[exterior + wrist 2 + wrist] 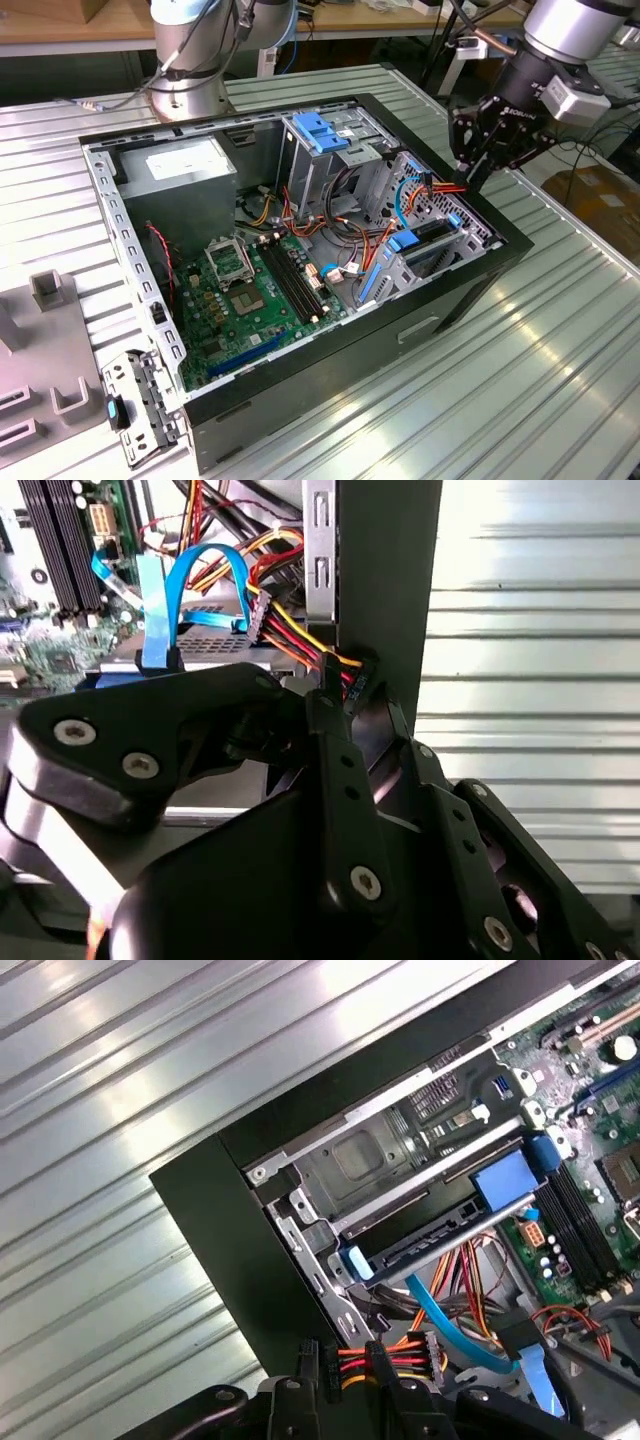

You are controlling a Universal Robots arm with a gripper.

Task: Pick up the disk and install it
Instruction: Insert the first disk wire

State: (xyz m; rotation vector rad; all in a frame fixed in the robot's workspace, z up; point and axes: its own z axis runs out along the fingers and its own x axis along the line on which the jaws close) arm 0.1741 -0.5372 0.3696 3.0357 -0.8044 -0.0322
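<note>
The gripper (pixel 471 180) hangs at 2 o'clock of the case (pixel 330 372) in the exterior view, low over the case's black rim. In both wrist views its fingers (pixel 340 750) are part open around a black plug (pixel 312 1360) with red, yellow and orange wires; the grip is not yet closed on that plug.

Findings, by size:
- The table (pixel 560 360) is ribbed metal, and the case lies open on it.
- The power supply (pixel 180 170) sits at 11 o'clock inside the case.
- The motherboard (pixel 230 300) occupies the floor toward 7 o'clock.
- The tall cage (pixel 335 170) stands at 12 o'clock and bears a blue bracket (pixel 318 132) on top.
- The disk (pixel 432 232) lies flat in the low bay at 3 o'clock, just beside the gripper. In the first wrist view it (pixel 430 1235) is seated between the bay's metal rails, with its blue handle (pixel 505 1180) facing the motherboard.
- A blue ribbon cable (pixel 450 1325) runs close by the disk's edge.
</note>
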